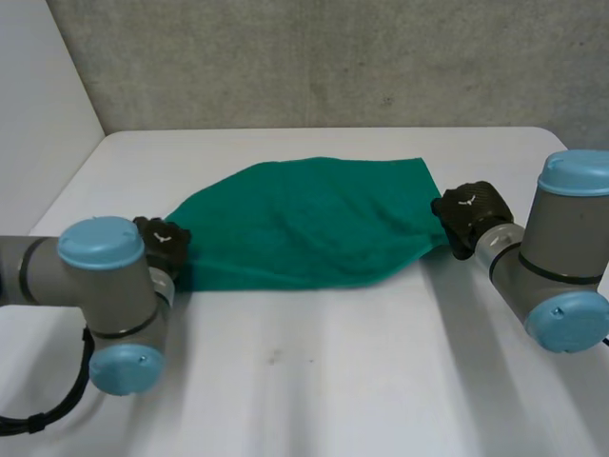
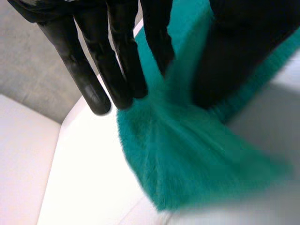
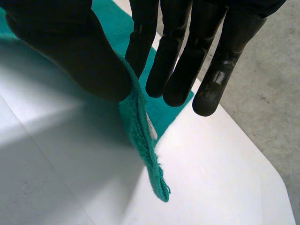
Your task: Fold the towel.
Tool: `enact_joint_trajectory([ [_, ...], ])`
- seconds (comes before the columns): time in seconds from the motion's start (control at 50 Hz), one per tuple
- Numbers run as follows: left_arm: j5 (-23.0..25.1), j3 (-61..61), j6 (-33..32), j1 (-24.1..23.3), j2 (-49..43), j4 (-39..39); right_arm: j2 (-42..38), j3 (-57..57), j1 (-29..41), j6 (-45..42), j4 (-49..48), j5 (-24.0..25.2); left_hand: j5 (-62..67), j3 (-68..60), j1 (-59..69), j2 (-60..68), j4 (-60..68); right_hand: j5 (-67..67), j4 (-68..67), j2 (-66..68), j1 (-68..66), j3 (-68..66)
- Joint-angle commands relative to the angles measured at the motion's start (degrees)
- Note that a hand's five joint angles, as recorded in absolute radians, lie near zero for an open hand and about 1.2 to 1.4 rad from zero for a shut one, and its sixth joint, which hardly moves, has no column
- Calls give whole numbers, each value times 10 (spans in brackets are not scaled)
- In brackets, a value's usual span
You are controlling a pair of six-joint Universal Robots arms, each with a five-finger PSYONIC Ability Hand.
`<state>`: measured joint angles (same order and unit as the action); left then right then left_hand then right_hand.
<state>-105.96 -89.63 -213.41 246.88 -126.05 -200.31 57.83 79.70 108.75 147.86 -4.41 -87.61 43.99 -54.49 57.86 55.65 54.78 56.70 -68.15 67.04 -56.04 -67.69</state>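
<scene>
The green towel (image 1: 314, 224) lies spread across the middle of the white table (image 1: 333, 381), stretched between the two hands. The left hand (image 1: 162, 243) is at the towel's near left corner. Its straight fingers (image 2: 117, 56) seem to pinch the cloth against the thumb, though that view is blurred. At the towel's right edge, the right hand (image 1: 468, 214) clamps the lifted hem between thumb and fingers (image 3: 187, 47).
</scene>
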Motion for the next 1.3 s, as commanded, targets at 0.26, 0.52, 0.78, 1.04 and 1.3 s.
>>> enact_joint_trajectory([
  [0.26,83,-81,-106,14,304,178,166,-78,-54,-179,358,4,260,-255,221,244,252,133,-118,130,-240,-123],
  [0.52,128,-70,-133,55,186,332,108,5,-50,-242,398,14,260,-255,221,244,252,133,-118,130,-240,-123],
  [0.78,121,184,-193,45,61,333,21,-196,-46,-248,392,11,260,-255,221,244,252,133,-118,130,-240,-123],
  [1.04,114,342,-122,15,108,-91,74,-427,-29,24,13,-11,260,-255,221,244,252,133,-118,130,-240,-123],
  [1.3,135,196,-35,47,117,-39,85,-233,-23,-15,22,2,260,-255,221,244,252,133,-118,130,-240,-123],
])
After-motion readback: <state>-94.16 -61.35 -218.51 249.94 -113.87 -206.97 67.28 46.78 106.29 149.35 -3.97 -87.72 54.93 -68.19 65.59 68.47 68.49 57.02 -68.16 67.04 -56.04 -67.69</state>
